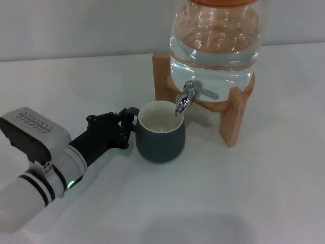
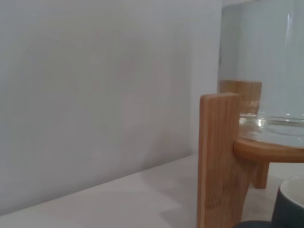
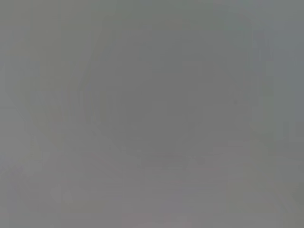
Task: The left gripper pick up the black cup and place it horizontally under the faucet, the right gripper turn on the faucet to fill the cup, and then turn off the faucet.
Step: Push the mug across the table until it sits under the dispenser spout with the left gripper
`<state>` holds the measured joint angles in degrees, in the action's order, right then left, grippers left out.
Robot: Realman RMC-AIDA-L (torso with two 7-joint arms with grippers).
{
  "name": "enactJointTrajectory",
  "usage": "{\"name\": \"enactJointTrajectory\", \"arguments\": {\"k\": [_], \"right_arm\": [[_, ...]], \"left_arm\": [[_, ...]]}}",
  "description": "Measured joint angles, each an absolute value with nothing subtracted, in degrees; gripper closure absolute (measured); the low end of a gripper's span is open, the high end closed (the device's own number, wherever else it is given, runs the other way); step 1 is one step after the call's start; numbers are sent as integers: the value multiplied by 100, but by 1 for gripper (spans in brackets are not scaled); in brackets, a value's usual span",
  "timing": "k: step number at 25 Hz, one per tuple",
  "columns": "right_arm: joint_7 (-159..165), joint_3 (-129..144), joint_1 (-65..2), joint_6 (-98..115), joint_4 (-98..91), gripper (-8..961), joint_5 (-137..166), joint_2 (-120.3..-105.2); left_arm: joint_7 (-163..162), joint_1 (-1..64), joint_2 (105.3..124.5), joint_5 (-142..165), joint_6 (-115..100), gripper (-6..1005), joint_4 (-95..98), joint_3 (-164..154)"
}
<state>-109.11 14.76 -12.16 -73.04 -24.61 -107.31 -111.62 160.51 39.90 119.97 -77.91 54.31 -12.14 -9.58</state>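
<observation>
One gripper is in view, the left gripper, its black fingers closed around the loop handle of the black cup; the handle sticks out toward the left, straight into the claw, so the jaws are nearly shut on it. Outward from there, the black wrist runs down and left into the white-and-grey arm, whose green light is on.

The cup stands upright on the white table, its cream inside open to the top, just to the right of the jaws. The faucet hangs over the cup's far right rim, spout pointing down into the mouth, so the cup is nearly in place but still moving. A little liquid may lie in the bottom, but I cannot be sure, and no stream is visible.

What the coming move turns on is the flat lever: it points right, away from the left gripper and toward the side the right arm would come from. The right gripper appears in no view, and its wrist camera shows only plain grey.

Count: one cup, one faucet, one glass water jar on one wooden stand, the stand's near post also showing in the left wrist view.
</observation>
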Motion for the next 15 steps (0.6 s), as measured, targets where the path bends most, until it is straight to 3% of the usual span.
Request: {"name": "enactJointTrajectory", "arguments": {"k": [15], "right_arm": [[-10916, 1476, -1245, -7288, -2461, 113, -10731, -11163]], "left_arm": [[16048, 4168, 11997, -7770, 5352, 896, -1283, -966]]}}
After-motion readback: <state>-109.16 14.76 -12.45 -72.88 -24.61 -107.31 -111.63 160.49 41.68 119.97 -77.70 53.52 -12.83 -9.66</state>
